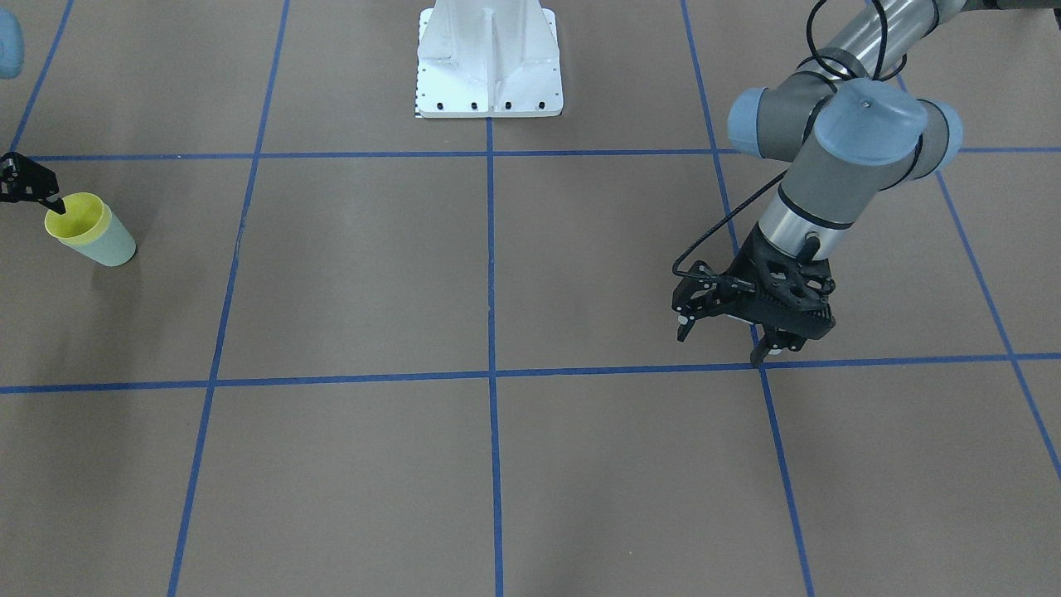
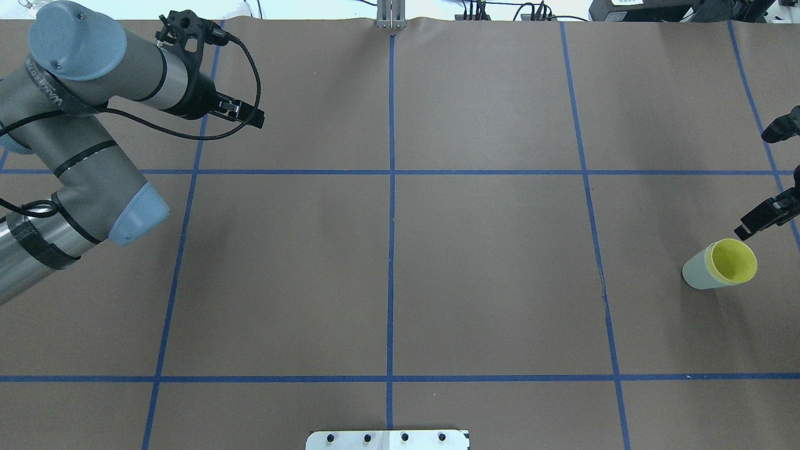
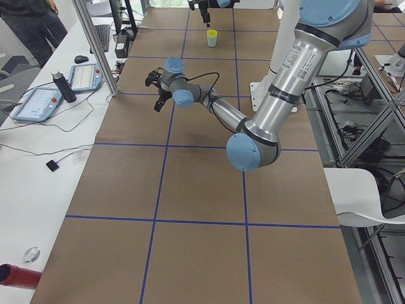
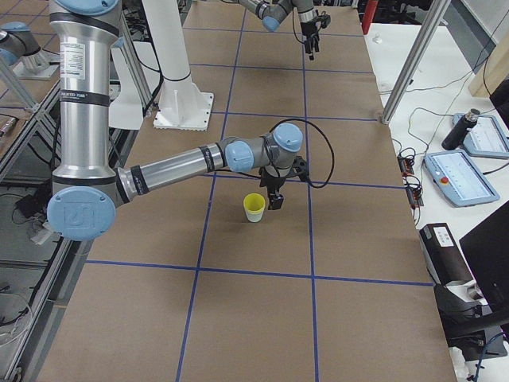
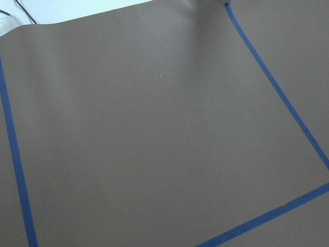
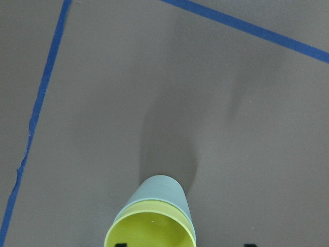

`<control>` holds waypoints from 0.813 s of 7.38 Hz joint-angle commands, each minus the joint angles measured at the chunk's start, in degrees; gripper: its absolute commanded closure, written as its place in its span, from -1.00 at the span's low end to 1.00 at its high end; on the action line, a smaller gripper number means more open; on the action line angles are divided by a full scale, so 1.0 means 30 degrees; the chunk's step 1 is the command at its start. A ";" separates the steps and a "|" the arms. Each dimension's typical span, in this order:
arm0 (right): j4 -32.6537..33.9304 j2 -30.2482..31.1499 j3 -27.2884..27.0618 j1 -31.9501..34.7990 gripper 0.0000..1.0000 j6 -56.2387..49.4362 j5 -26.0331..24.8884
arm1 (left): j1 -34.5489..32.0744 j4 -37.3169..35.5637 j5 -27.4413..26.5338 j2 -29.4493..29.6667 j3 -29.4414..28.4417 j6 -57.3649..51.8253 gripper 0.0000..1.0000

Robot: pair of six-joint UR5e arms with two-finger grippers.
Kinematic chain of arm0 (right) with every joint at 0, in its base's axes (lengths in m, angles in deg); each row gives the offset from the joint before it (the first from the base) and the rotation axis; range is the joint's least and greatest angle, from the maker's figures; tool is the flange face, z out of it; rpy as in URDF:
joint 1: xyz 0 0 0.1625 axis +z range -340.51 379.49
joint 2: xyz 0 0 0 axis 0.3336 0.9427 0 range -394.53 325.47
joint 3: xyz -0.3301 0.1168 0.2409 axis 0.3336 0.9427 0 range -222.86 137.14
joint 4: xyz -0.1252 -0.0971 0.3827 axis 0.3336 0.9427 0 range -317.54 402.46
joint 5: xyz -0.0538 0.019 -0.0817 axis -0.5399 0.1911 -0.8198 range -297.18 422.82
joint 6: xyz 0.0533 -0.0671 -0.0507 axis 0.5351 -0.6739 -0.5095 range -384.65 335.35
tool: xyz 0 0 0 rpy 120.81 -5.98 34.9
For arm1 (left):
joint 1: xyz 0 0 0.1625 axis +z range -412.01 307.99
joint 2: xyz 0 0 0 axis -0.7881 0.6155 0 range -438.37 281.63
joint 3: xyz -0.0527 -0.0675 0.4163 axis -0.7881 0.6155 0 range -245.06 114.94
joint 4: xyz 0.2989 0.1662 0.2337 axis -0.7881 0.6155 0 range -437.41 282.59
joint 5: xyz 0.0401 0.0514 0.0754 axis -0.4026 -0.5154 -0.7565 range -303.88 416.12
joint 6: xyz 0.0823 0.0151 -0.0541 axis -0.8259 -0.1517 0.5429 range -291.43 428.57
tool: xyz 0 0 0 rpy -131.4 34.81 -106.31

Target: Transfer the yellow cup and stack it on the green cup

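Out at the table's 3 o'clock edge, your yellow cup (image 2: 732, 259) sits nested in the green cup (image 2: 697, 275) — right gripper (image 1: 35, 195) spread at the rim, left gripper (image 1: 721, 347) open, moving — so a straight lift clear likely remains.

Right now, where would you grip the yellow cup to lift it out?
I'd pinch its rim from straight above, one finger inside: the yellow cup stands upright, mouth open, sunk in the green cup so only its lip shows.
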 commanded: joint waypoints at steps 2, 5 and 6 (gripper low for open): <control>0.0010 0.0041 -0.0095 0.1914 -0.98 -0.0045 -0.0438 | -0.4033 -0.4291 0.1688 0.0025 -0.0815 -0.6654 -1.00; -0.0019 -0.0164 0.0374 0.3650 -0.98 -0.0044 0.0058 | -0.7583 -0.6835 0.2443 -0.1719 -0.0845 -1.1276 -1.00; -0.0019 -0.0164 0.0432 0.3710 -0.98 -0.0074 0.0029 | -0.9768 -0.7008 0.4684 -0.2806 -0.0845 -1.1399 -1.00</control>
